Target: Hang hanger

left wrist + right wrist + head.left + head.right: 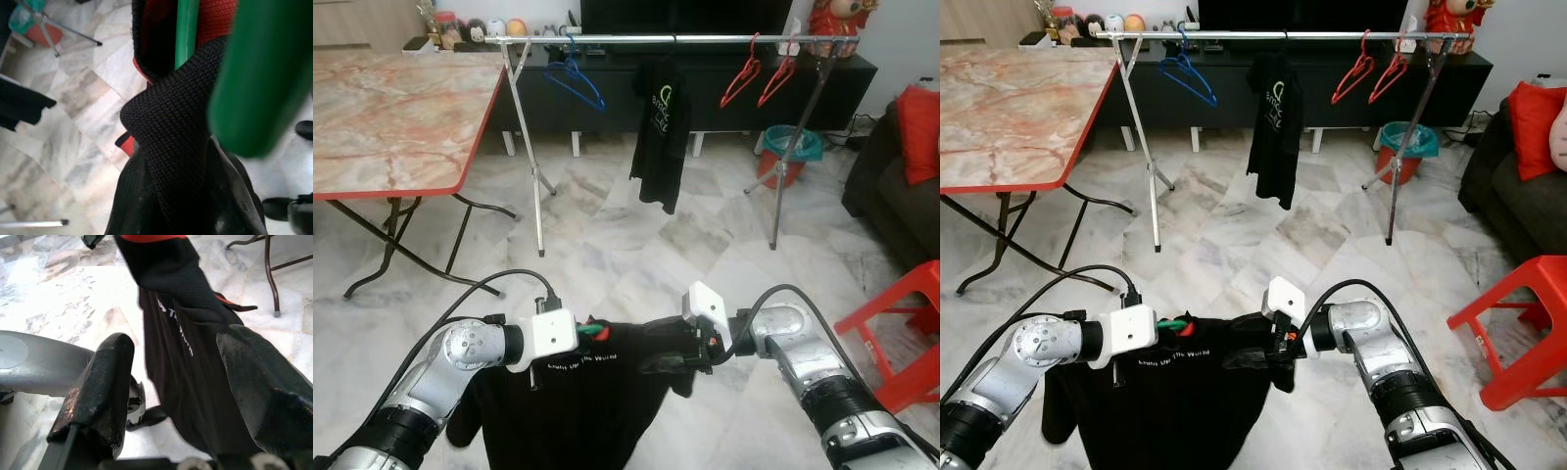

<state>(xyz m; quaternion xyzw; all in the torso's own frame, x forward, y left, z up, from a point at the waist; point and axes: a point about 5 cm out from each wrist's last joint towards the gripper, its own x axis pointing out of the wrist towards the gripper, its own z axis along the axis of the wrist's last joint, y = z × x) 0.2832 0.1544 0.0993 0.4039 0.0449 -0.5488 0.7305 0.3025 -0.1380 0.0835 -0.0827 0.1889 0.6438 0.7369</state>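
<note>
Low in the centre of the left eye view you have a black shirt on a green hanger, held up between both arms in front of the robot. Your left gripper is at the shirt's collar, where the hanger shows; whether its fingers are clenched on it cannot be told. In the right wrist view your right gripper has its two fingers spread apart, with the shirt hanging just beyond them. Across the top of the frame runs the clothes rail, well apart from the grippers, carrying a blue hanger, another black shirt and two red hangers.
</note>
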